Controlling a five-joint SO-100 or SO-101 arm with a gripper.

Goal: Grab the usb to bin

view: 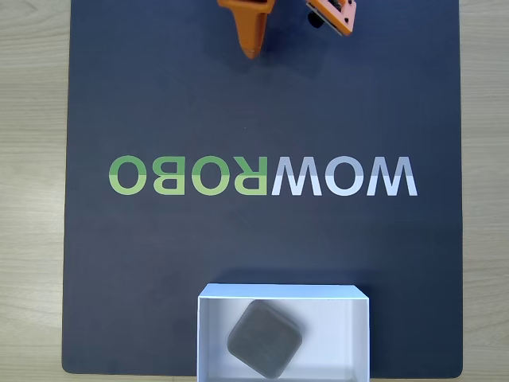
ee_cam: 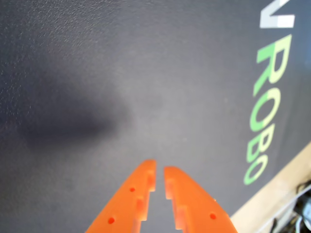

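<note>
The usb [view: 265,338], a small flat grey block with rounded corners, lies inside the bin [view: 283,292], turned at an angle. The bin is a shallow white box at the bottom edge of the fixed view. My orange gripper [view: 252,52] hangs at the top of that view, far from the bin, over the dark mat. In the wrist view the gripper [ee_cam: 160,168] is shut: its two orange fingers stand almost together with only a thin slit between them and nothing held. Their shadow falls on the mat to the left.
A dark grey mat [view: 159,263] with the upside-down "WOWROBO" lettering [view: 262,176] covers the light wooden table [view: 32,199]. In the wrist view the lettering [ee_cam: 265,116] runs down the right side, with the table edge at the lower right.
</note>
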